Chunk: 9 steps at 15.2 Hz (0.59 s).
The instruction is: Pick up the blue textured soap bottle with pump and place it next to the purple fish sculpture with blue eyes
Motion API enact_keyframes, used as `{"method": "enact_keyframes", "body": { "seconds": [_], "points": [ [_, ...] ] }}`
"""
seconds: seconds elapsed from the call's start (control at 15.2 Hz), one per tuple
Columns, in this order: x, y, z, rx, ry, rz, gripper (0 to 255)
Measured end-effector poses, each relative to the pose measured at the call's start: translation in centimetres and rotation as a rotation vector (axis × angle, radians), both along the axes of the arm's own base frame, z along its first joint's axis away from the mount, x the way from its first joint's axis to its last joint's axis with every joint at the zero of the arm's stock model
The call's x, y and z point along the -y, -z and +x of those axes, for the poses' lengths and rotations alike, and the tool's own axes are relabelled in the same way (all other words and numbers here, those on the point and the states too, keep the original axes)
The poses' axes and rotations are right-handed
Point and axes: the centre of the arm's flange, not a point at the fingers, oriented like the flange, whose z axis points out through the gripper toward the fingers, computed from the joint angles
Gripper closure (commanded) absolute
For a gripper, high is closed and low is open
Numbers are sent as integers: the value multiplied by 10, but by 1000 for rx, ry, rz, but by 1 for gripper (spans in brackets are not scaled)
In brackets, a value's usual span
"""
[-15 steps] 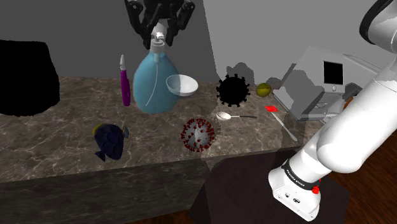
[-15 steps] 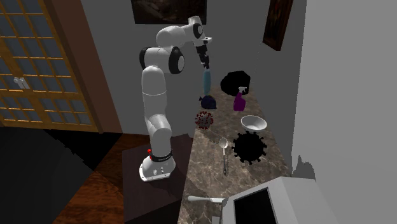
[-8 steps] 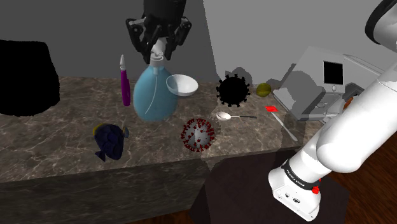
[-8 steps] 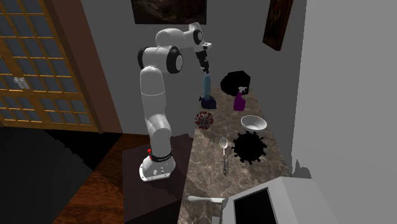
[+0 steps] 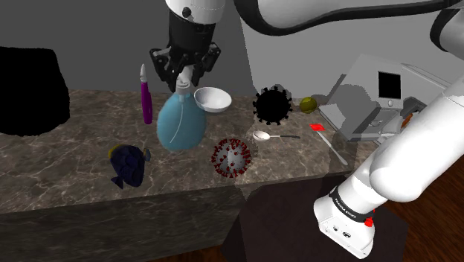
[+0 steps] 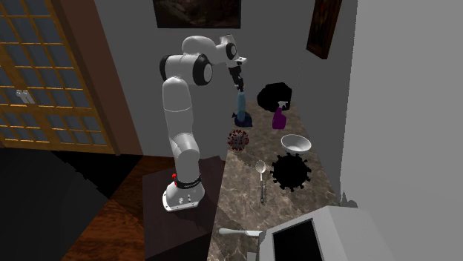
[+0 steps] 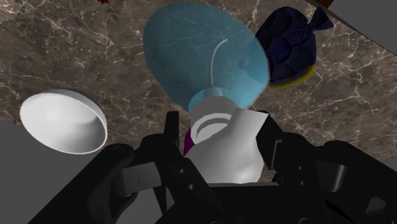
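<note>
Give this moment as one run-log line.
phase: carry | hand: shut on soap bottle, by its top | position: over counter | fish sculpture: apart, not reached

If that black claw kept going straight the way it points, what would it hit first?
The gripper is shut on the white pump of the blue bottle, so the bottle would land first on the marble countertop, apparently beside the dark blue fish; depth is uncertain.
</note>
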Motion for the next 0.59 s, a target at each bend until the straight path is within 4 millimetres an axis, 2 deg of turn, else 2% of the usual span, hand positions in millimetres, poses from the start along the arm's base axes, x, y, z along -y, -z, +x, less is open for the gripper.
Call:
{"method": "enact_keyframes", "body": {
  "seconds": [0.59],
  "points": [
    [0,48,-1,0,0,0,255]
  ]
}}
